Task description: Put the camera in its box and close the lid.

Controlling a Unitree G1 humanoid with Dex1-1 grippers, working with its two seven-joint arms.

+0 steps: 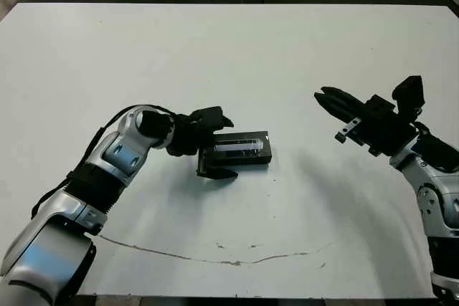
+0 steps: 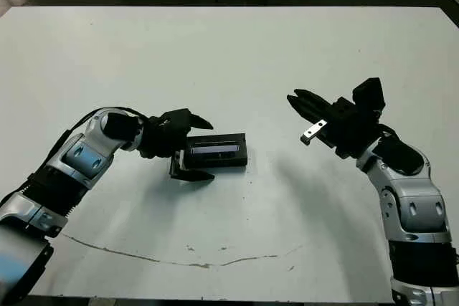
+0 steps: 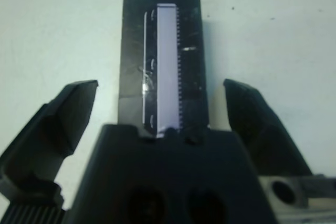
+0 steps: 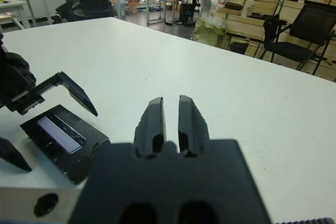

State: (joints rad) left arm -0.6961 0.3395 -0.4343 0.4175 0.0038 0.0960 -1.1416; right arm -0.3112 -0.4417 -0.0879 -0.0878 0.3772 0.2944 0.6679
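We see the lid (image 1: 242, 147) sitting flat on the box on the white tabletop (image 1: 237, 55), near the middle. Our left gripper (image 1: 219, 147) straddles its end, fingers spread wide, holding nothing. Our right gripper (image 2: 300, 104) hovers well apart, fingers nearly together and empty. The case looks light, rigid and glossy, likely slippery; its matte long edges seem the safest hold.

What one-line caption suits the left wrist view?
Open left pincer straddling the closed black box, its windowed lid on, atop the white table.
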